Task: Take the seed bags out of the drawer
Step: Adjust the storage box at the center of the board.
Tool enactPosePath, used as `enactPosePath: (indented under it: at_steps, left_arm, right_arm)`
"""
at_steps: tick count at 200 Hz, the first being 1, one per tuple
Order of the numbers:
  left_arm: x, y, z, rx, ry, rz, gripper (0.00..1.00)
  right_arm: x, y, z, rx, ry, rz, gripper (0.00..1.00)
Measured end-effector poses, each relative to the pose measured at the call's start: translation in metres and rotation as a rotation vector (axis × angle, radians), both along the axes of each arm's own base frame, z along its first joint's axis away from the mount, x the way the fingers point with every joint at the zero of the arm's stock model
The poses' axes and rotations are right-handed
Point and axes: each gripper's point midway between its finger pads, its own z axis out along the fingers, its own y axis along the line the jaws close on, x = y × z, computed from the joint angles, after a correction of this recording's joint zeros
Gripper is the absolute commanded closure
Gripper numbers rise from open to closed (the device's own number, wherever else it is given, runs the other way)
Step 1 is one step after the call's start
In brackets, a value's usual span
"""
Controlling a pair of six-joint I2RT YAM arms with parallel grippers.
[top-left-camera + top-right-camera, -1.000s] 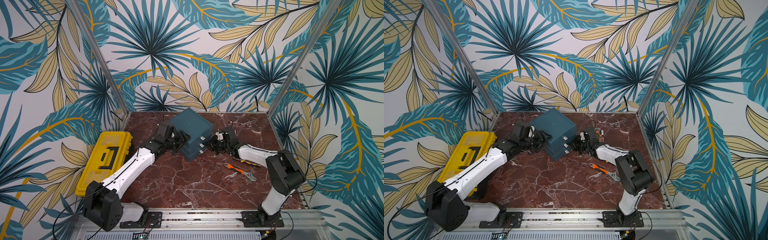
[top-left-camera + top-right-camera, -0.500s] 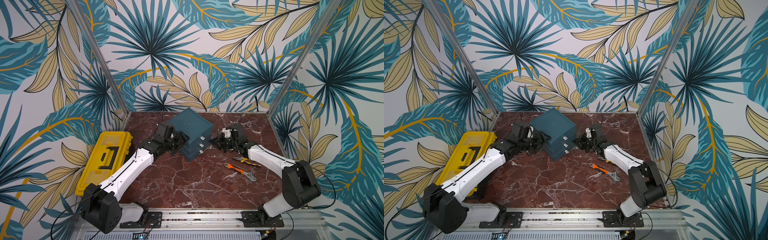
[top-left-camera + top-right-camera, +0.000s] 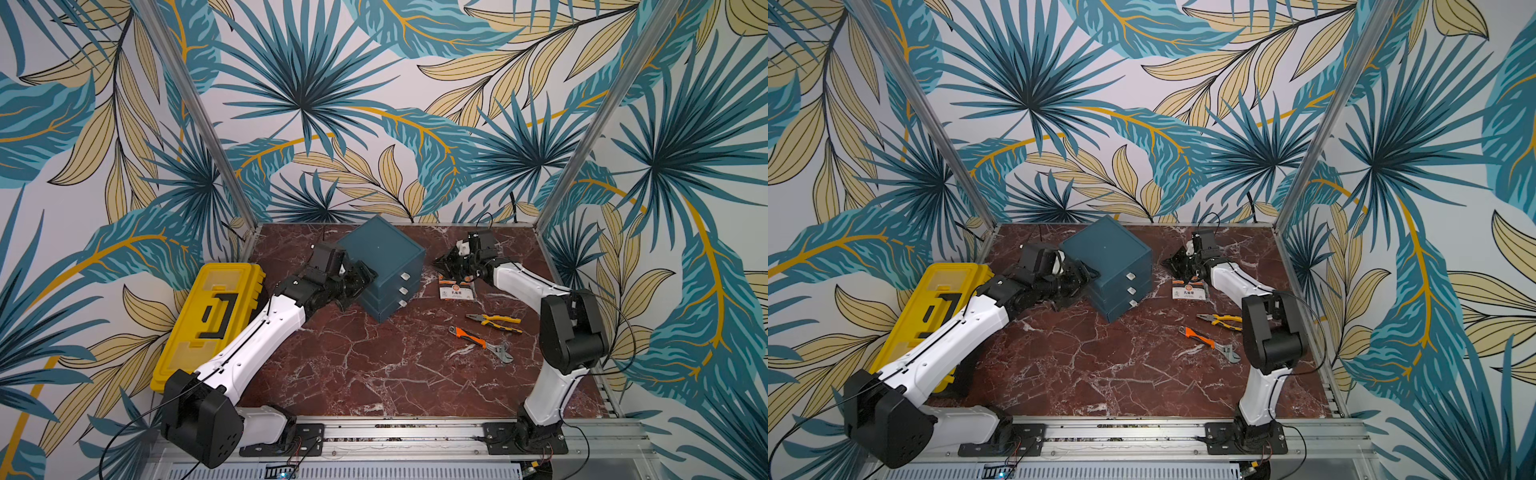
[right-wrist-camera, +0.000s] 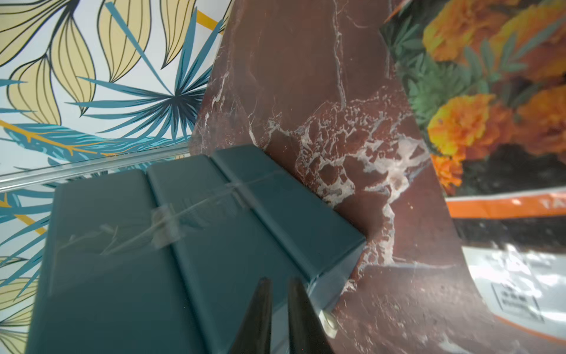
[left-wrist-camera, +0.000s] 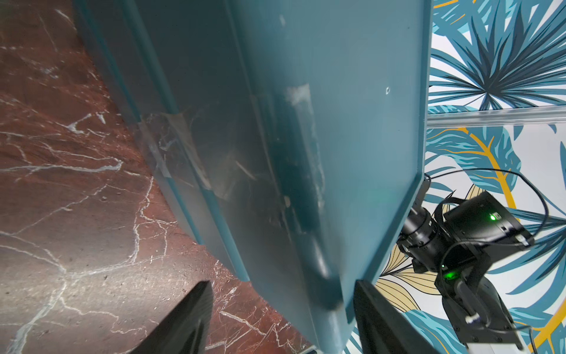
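Right wrist view: the right end effector (image 4: 278, 280) has its fingers only a narrow slit apart and empty, pointing at the teal drawer cabinet (image 4: 183, 245). One seed bag (image 4: 505, 122) lies flat on the tabletop (image 4: 306, 76) just beside the cabinet. The left end effector (image 5: 281, 283) gapes wide, with the cabinet's edge between its fingers.

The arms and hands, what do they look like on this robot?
Both the left arm and right arm have white shells between chunky black joints and are mounted on a metal rail. Thin black cables trail along them. The left hand and right hand are black with tapered fingers.
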Motion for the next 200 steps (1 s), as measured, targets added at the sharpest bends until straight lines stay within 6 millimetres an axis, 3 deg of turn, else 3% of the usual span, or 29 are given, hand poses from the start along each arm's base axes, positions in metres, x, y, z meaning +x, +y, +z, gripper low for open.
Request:
enactPosePath:
  at_steps: [60,118,159,200]
  left_arm:
    - [0.006,0.01,0.001,0.001,-0.003,0.026,0.22]
    - [0.013,0.011,0.004,-0.009,-0.014,0.023,0.22]
    - [0.017,0.01,0.001,-0.01,-0.009,0.012,0.22]
    - [0.016,0.013,-0.002,0.006,-0.009,0.002,0.22]
  right_arm:
    - [0.024,0.018,-0.028,0.025,0.057,0.014,0.84]
    - [0.013,0.041,-0.032,0.045,0.067,0.053,0.84]
    - [-0.006,0.047,-0.054,0.041,0.12,0.06,0.84]
    - [-0.028,0.062,-0.051,0.042,0.122,0.074,0.84]
